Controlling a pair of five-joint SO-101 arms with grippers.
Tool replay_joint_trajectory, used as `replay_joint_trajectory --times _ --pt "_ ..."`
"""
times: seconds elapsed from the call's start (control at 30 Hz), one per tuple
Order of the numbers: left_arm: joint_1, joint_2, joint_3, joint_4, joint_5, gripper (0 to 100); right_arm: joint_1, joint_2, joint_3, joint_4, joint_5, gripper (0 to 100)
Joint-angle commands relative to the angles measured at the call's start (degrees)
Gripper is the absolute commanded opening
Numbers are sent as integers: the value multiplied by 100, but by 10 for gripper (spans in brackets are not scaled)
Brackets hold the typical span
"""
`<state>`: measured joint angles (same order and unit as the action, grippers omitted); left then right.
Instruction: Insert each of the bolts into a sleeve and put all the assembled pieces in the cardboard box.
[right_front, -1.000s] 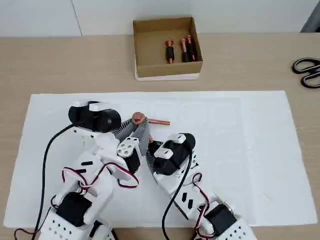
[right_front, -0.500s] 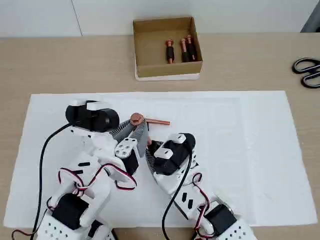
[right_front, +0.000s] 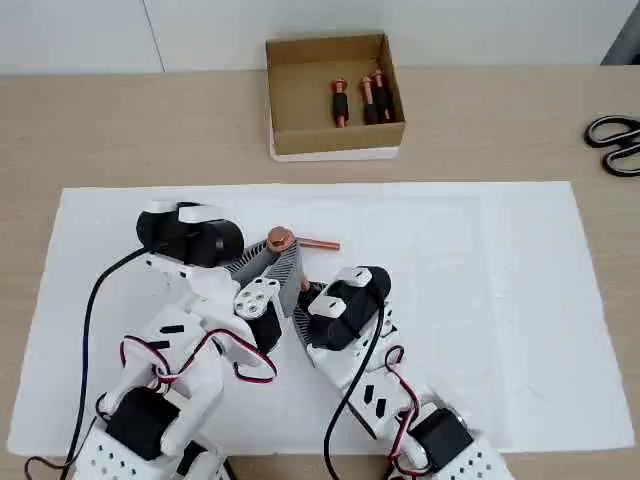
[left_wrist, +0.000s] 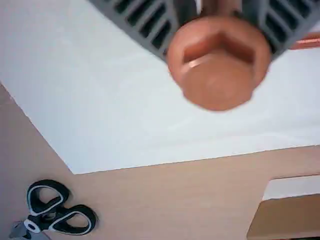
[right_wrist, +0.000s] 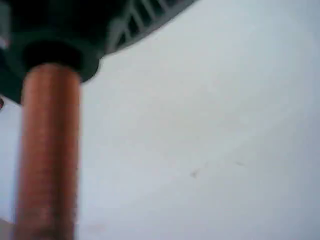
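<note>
Bright even overhead light, soft faint shadows

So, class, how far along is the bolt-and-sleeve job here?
Done: three assembled pieces lie in the cardboard box. In hand: the left hand grips a bolt by its head, and a copper shaft pokes from the sleeve in the right hand, so insertion looks under way. Left: boxing this piece, plus what looks like another bolt on the white sheet.

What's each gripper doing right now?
Left gripper: closed on a bolt, by its head.
Right gripper: closed on a dark sleeve, a copper shaft sticking out.
</note>
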<state>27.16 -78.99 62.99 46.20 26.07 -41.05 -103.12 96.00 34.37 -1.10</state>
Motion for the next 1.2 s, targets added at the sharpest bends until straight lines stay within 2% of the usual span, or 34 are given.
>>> replay_joint_trajectory --times 0.0,0.63,0.83,1.17 --pt "18 -9 -31 -193 9 6 -31 -75 44 -110 -53 4" --pt "9 -9 365 -343 -18 6 -31 -75 44 -110 -53 4" --pt "9 -9 567 -571 -369 6 -31 -75 44 -110 -53 4" --pt "53 -9 567 -185 -378 6 -40 -75 44 -110 -53 4"
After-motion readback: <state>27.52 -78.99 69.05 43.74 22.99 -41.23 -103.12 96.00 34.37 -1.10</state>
